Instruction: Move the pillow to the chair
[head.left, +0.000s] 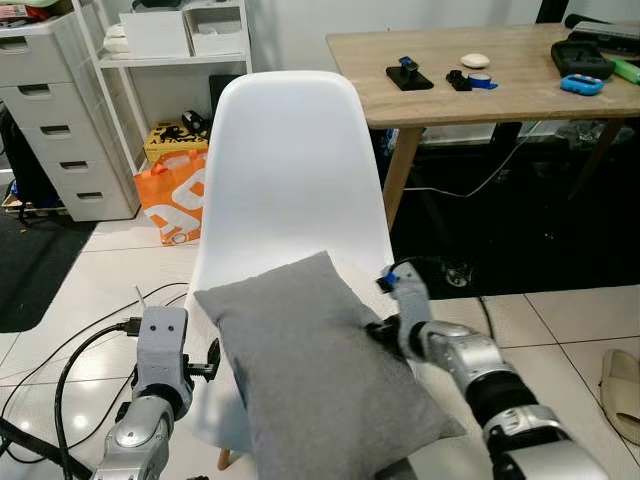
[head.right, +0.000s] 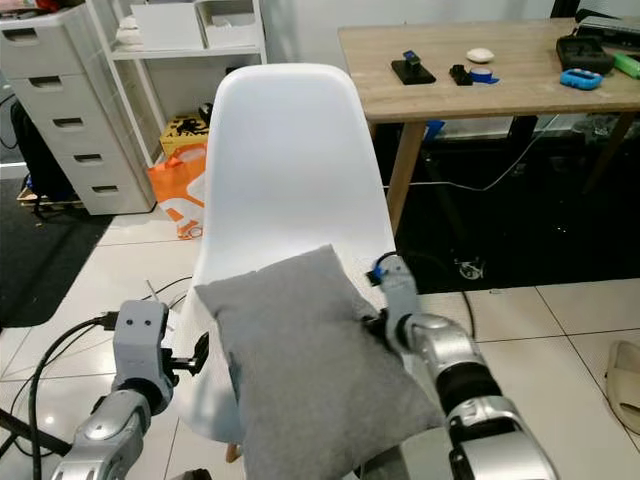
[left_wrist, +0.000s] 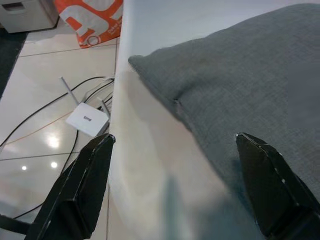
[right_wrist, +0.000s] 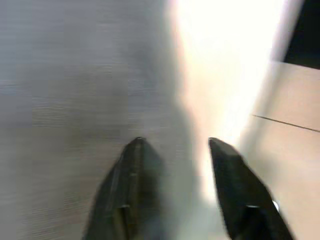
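Jaws of the left gripper are spread wide, one finger over the chair's outer edge, the other over the pillow's side; nothing is clamped. Jaws of the right gripper are parted only narrowly at the pillow's right edge, and whether fabric is pinched between them cannot be told (the wrist view is blurred and washed out).

The grey pillow is seen lying on the seat of the white chair, its far corner pointing toward the backrest, its near end hanging over the seat's front edge toward the robot. It is flanked by both arms: left beside its left edge, right touching its right edge.

Step in hand is judged to be placement/release, w/ the task nearly done. Next move prob. calls for the pillow to be nudged further back onto the seat so the overhang cannot tip it off, then for both grippers to be drawn clear w/o dragging the fabric.

Beyond the chair a wooden counter w/ small items is seen; cables trail over the tiled floor.
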